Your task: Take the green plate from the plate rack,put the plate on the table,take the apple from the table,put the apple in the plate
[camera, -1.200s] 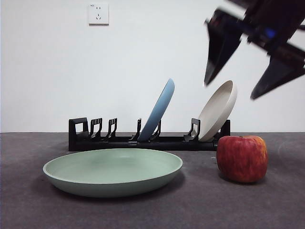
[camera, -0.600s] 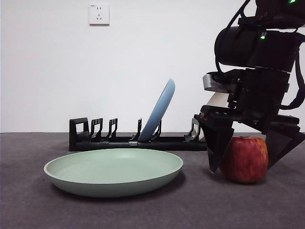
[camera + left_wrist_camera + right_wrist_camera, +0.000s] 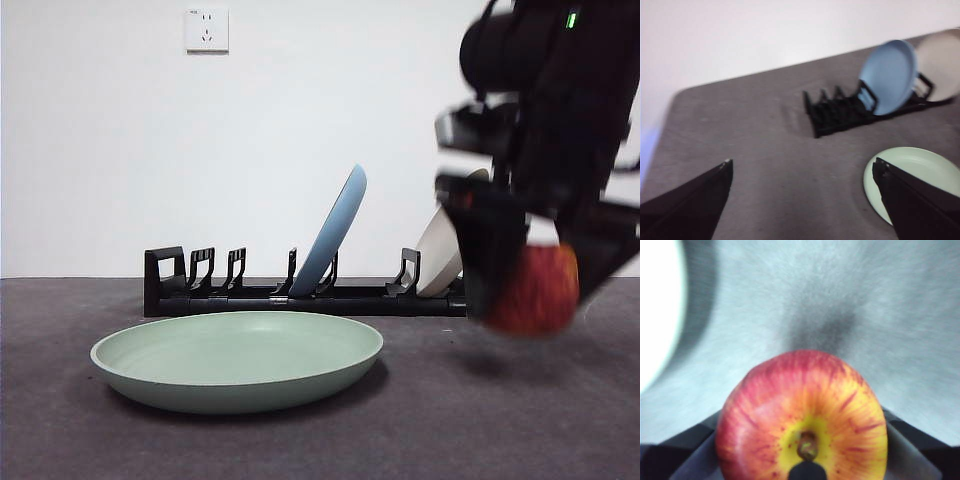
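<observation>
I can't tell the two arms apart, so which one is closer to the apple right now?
The right. Its gripper is clamped around the apple, holding it just above the table. The left gripper is open and hangs well away, over bare table beyond the green plate.

Red, yellow-streaked apple (image 3: 802,422); sage-green plate (image 3: 237,360).

bare table (image 3: 420,420) between plate (image 3: 237,358) — apple (image 3: 535,290)

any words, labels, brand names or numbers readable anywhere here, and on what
None can be read.
The wall socket shows only plug holes, no print.
The green plate, light blue plate, cream plate, plate rack and apple in the right gripper show no labels.
</observation>
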Controlling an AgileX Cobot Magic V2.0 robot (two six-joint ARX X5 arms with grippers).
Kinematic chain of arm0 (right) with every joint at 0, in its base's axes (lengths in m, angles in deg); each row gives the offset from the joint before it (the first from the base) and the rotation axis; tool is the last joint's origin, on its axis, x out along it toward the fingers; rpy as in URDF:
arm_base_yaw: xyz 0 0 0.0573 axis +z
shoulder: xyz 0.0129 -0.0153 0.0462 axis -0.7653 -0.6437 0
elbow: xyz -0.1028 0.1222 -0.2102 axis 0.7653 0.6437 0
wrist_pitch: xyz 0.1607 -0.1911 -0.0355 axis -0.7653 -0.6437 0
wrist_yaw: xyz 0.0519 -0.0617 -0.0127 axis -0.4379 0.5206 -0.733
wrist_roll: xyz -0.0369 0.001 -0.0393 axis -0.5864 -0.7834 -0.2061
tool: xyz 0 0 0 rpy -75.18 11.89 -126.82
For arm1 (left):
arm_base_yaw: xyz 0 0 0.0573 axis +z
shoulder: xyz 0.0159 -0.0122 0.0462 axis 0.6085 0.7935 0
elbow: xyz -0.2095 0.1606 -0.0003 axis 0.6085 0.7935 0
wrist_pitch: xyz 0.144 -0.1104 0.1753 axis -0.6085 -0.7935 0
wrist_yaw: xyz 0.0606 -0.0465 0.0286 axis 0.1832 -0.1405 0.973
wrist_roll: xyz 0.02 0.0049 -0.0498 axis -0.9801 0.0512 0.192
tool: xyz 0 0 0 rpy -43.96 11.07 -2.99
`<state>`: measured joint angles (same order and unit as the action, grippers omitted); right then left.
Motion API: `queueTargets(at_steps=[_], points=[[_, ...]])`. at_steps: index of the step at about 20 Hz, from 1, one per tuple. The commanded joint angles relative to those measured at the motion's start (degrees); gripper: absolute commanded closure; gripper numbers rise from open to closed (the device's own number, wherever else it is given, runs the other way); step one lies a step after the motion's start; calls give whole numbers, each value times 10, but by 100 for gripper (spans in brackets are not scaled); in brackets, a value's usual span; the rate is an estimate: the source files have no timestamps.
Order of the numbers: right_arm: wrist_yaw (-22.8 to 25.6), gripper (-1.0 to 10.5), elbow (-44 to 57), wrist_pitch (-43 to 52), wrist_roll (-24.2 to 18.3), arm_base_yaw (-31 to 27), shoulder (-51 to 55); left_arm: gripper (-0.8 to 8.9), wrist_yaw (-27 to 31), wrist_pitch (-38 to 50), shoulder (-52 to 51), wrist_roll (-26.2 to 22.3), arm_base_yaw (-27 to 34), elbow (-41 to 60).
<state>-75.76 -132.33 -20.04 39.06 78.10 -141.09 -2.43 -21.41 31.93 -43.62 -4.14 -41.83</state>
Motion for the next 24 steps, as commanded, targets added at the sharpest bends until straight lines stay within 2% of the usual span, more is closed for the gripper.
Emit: queueTargets(at_steps=[1, 3, 7, 10, 14, 20, 24], points=[[-53, 958, -56, -16, -3, 2, 32, 346, -5, 11, 0, 12, 1, 2], [-83, 958, -143, -56, -3, 16, 31, 346, -3, 36, 3, 12, 1, 2], [-81, 959, -279, -68, -3, 83, -18, 346, -3, 55, 9, 9, 1, 2], [-80, 959, -333, -66, -3, 130, -85, 346, 1, 54, 9, 9, 1, 2], [-20, 959, -347, -43, -4, 178, -179, 346, -1, 54, 10, 10, 1, 2], [-19, 958, -347, -38, -3, 208, -281, 346, -2, 38, 10, 10, 1, 2], [24, 958, -346, -42, -3, 220, -315, 346, -2, 8, 10, 12, 1, 2]])
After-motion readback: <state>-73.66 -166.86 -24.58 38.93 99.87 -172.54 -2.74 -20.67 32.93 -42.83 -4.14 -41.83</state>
